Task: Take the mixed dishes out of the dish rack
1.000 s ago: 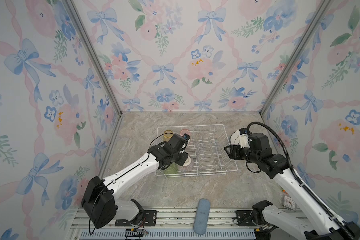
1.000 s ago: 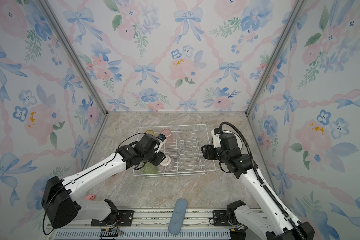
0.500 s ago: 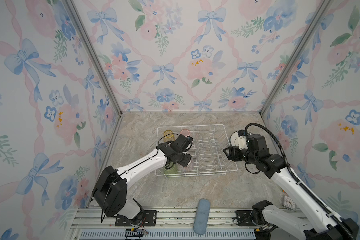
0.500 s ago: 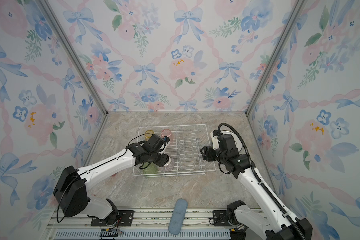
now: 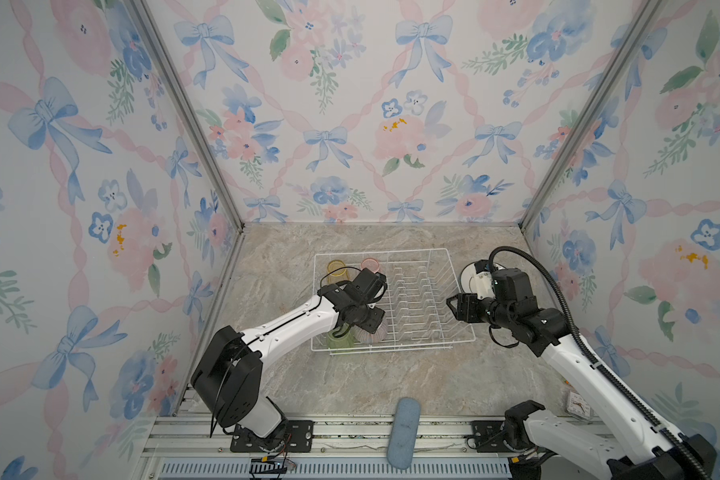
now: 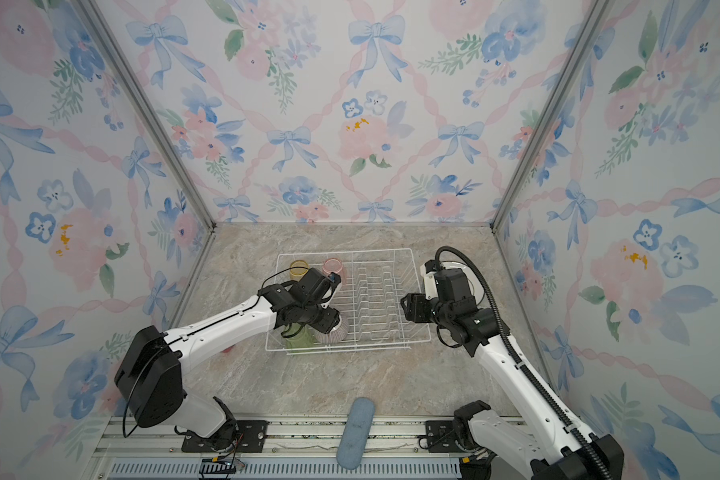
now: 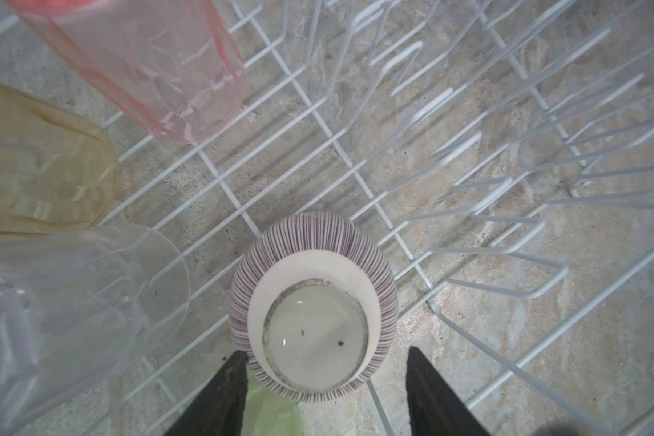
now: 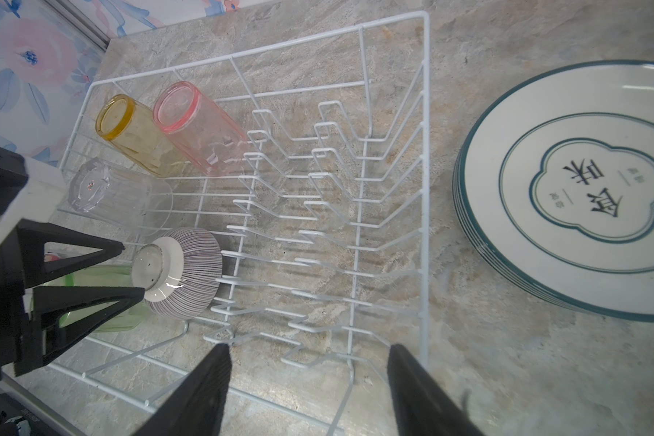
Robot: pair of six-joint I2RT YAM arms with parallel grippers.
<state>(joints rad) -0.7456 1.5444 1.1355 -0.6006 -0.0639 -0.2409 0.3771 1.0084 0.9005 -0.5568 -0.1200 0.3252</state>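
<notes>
The white wire dish rack (image 5: 416,299) (image 8: 425,188) stands mid-table. Yellow (image 8: 129,128), pink (image 8: 197,128), clear (image 8: 118,192) and green (image 8: 99,298) tumblers lie in its left end. The striped bowl (image 7: 314,302) (image 8: 189,271) (image 5: 373,332) lies tipped beside the green tumbler (image 7: 272,407). My left gripper (image 7: 327,351) (image 8: 133,268) is open, its black fingers either side of the bowl's foot with gaps showing. My right gripper (image 8: 308,347) (image 5: 454,307) is open and empty over the rack's right edge. A stack of plates (image 8: 582,188) (image 5: 468,276) rests on the table right of the rack, partly hidden behind the right arm in both top views.
Flowered walls close in the left, back and right. A blue oblong pad (image 5: 404,432) lies on the front rail. A small clear packet (image 5: 578,409) sits at the front right. A small pink thing (image 6: 227,349) lies left of the rack, mostly under the left arm.
The left arm has swung its elbow in toward the rack, and its gripper has settled lower over the bowl. The right gripper has stayed over the rack's right edge.
</notes>
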